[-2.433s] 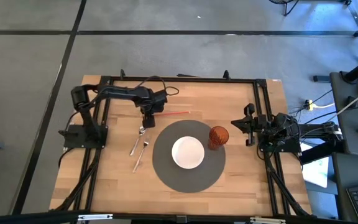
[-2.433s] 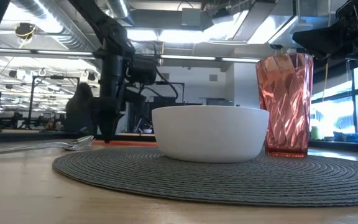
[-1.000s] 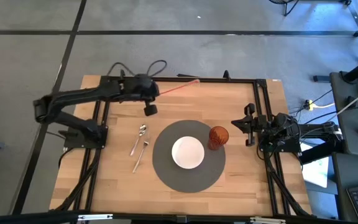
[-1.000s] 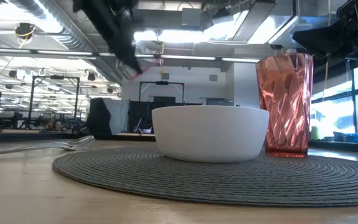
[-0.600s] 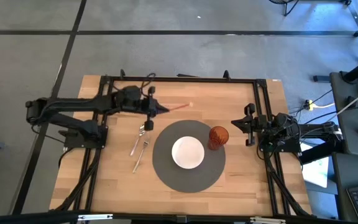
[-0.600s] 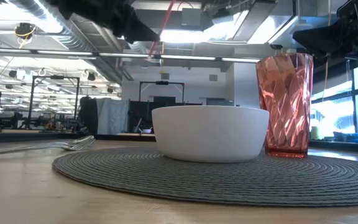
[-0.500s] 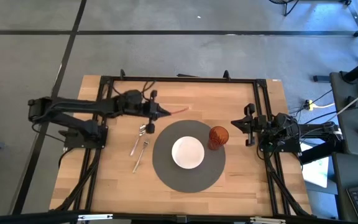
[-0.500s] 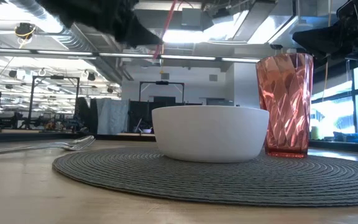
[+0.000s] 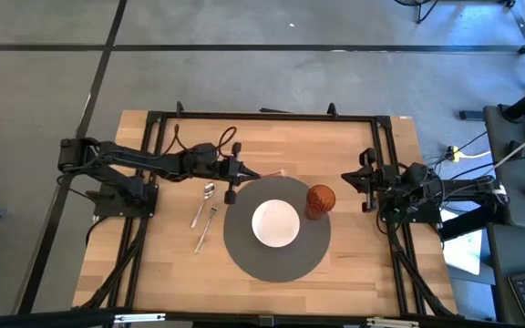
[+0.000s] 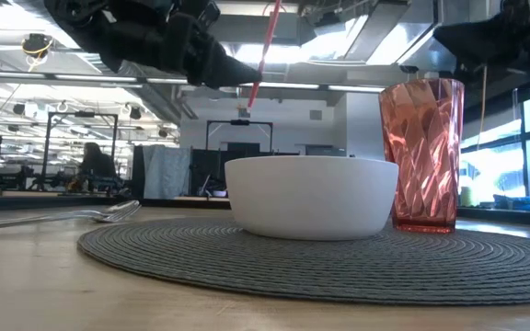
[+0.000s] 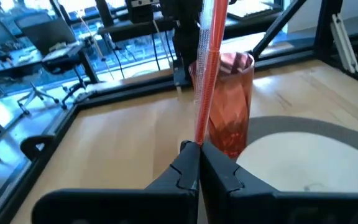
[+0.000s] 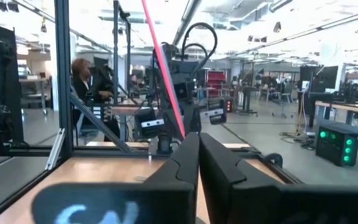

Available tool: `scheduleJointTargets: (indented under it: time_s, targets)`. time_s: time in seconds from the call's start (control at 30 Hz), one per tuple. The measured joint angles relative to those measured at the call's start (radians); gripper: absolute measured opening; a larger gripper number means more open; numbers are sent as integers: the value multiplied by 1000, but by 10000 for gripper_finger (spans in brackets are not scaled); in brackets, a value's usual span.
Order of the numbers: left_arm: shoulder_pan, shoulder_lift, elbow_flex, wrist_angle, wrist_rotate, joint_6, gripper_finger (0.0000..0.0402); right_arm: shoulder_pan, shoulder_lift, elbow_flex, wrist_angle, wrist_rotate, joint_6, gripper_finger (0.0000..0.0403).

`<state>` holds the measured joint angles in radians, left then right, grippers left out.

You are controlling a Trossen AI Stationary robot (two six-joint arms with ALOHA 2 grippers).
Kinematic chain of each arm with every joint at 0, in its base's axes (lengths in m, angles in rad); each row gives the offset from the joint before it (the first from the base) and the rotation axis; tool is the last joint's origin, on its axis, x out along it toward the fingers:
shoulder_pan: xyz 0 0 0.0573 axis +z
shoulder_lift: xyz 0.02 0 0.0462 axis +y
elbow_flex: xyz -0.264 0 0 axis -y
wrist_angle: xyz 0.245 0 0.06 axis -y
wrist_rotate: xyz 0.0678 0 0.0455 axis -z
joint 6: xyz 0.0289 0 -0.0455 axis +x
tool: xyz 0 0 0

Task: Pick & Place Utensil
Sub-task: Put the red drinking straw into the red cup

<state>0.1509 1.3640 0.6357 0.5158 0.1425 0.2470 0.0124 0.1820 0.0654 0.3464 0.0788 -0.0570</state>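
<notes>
Straw (image 11: 209, 68): you see it red, thin, straight, tilted, lifted off the table, pinched at its lower end by the left gripper (image 11: 199, 149), above the mat's edge.
Spoon (image 9: 204, 202): you find it flat on the wood.
Fork (image 9: 208, 225): just beside the spoon.

Overhead, table-level, 2 wrist views

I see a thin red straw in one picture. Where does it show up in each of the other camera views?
High view: straw, faint, just past the left hand.
Low view: straw slanting above the bowl.
Left wrist view: straw rising from the hand, before the cup.
Right wrist view: straw slanting at centre.
Shared landmark: the cup, beside the bowl.
</notes>
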Motion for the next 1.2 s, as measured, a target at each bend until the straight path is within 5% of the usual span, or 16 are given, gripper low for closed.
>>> scheduleJointTargets:
  time_s: [0.33,0.83,1.2]
  targets:
    - [-2,-2,0,22,0,-24,2,0,422,312,-5,-116,-53,41]
    - [-65,-2,1,-2,-8,6,2,1,817,626,14,-204,-221,294]
    - [-66,-2,1,4,-62,21,2,1,931,644,293,-291,-208,285]
